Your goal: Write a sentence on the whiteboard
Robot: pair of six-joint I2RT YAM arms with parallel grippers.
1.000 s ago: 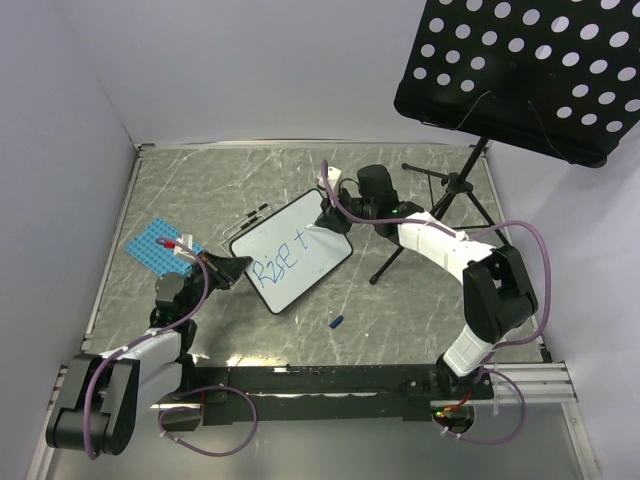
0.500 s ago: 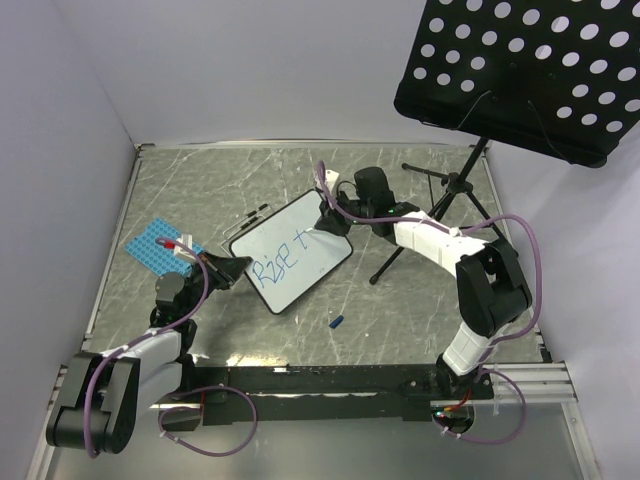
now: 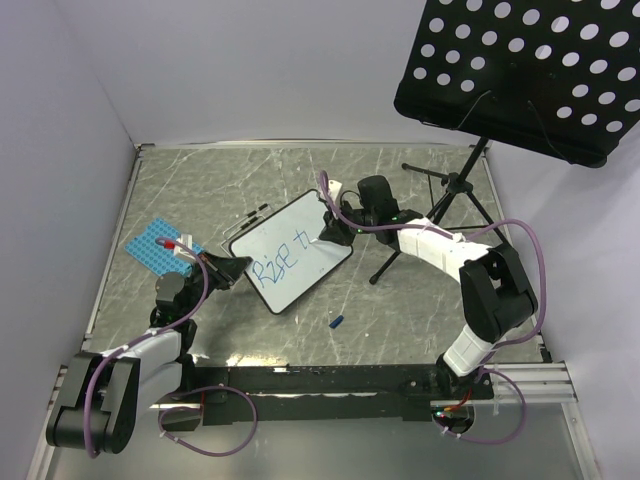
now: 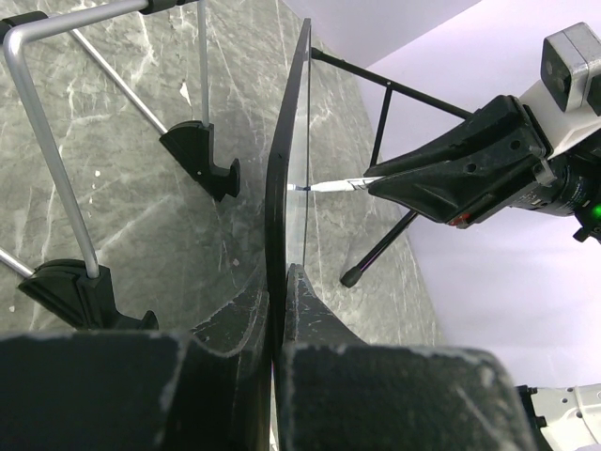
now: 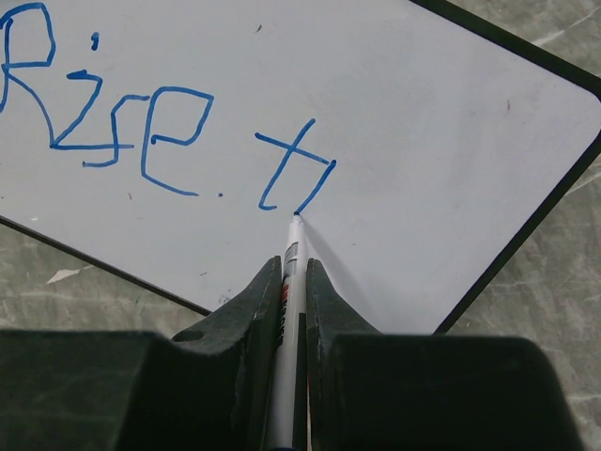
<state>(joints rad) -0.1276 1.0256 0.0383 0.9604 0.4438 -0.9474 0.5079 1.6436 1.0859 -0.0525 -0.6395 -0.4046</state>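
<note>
Whiteboard: mid-worktop, turned diagonally to the arms. The left wrist view shows it edge-on, propped on wire legs with black feet.
Left claw: clenched on the thin black frame at the board's near-left end, one finger on each face.
Right claw: clenched on a marker that runs out between the fingers. It reaches in over the board's far-right part.
Marker tip: touching the white surface, at the foot of a slanted stroke.
Writing: blue, one line so far. It reads "Rise", a dot, then "t" and the slanted stroke just right of it.
Blue studded plate: on the worktop, left of the board, near the left arm.
Perforated tray: black, raised on a tripod stand at the far right.
Small blue piece: on the worktop, near the board's near-right edge, apart from it.
</note>
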